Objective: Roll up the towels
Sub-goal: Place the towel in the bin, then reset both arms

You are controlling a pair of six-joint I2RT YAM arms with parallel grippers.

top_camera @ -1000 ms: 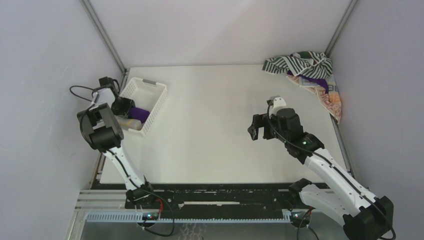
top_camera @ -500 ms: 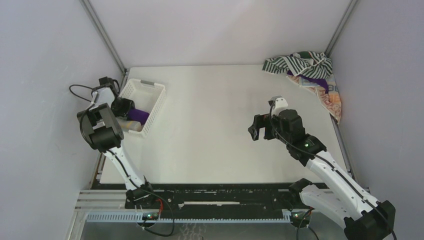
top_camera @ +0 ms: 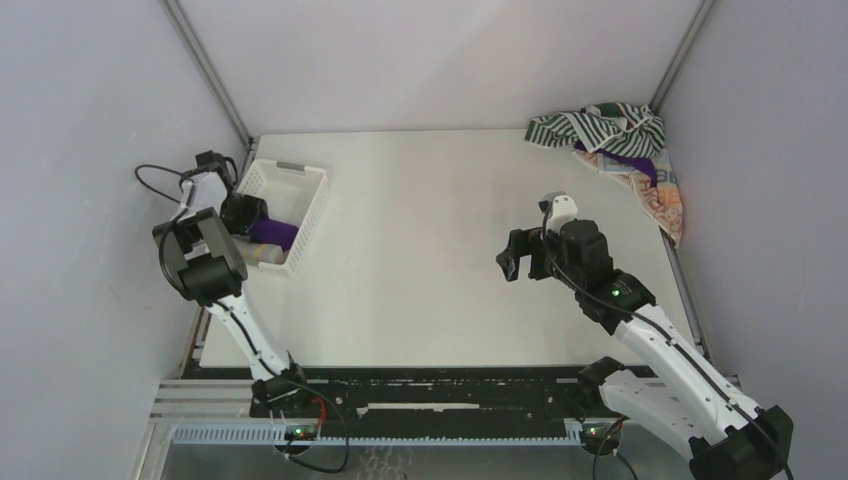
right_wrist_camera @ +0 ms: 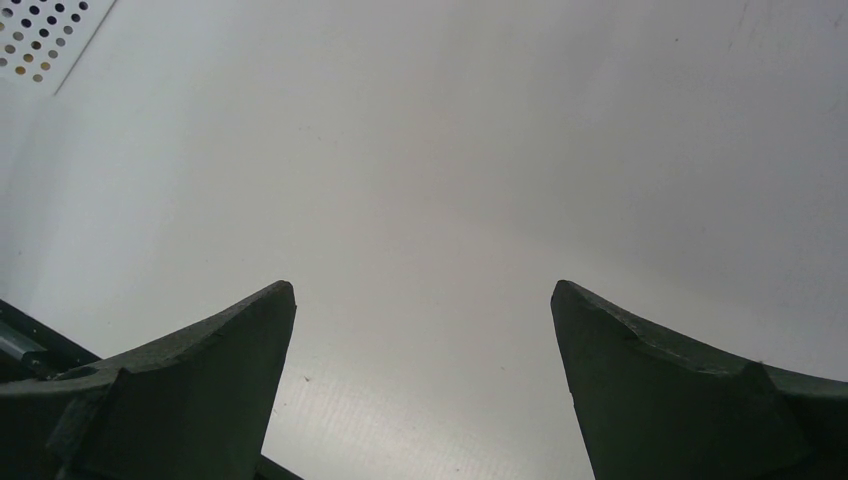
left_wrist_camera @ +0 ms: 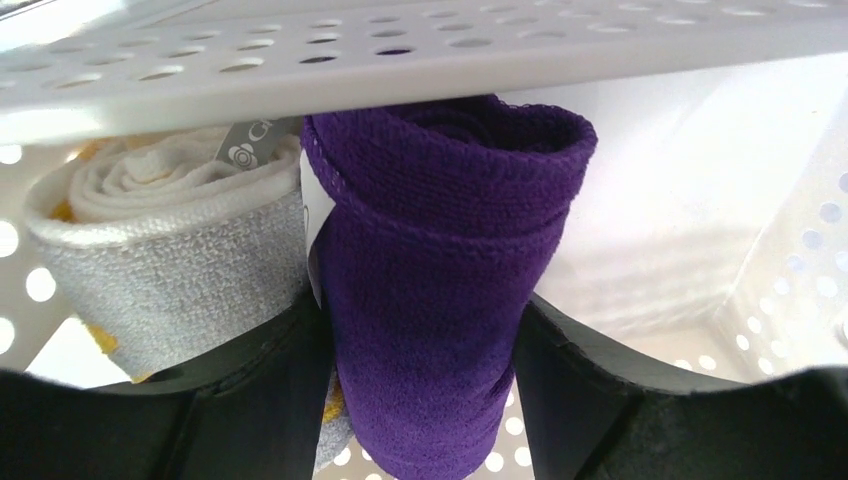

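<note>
Upper left: the left gripper (left_wrist_camera: 420, 312) flanks the rolled purple towel (left_wrist_camera: 440, 200) inside the basket (top_camera: 312, 210), grip unclear. The right gripper (right_wrist_camera: 424, 300) gapes empty. A dragging finger could unroll it.

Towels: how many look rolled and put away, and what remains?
Done: the yellow-and-white roll and the purple roll sit in the basket. In hand: the left gripper straddles the purple roll, grip unclear; the right gripper is open and empty. Left: the crumpled pile in the far right corner, unrolled.
</note>
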